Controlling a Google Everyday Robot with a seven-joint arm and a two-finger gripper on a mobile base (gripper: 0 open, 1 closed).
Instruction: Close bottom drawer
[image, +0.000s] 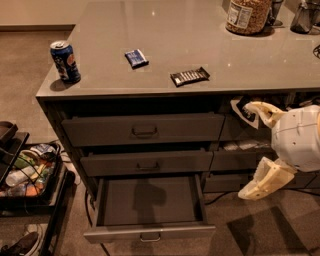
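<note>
The bottom drawer (150, 202) of the left stack stands pulled far out, its bare flat inside showing. Its slim front (115, 234) faces me with a small centred handle (150, 237). Two shut drawers (145, 131) sit above it. My gripper (246, 150) is at the right, in front of the right-hand drawer stack, about level with the middle drawer. Its cream fingers (265, 182) are spread wide and hold nothing. It is to the right of the open drawer and touches nothing.
On the counter (200, 40) are a blue can (65, 61), a blue packet (136, 58), a dark snack bar (189, 76) and a jar (246, 15). The right-hand drawers (240, 145) have cloth or paper poking out. A cluttered cart (27, 170) stands at the left.
</note>
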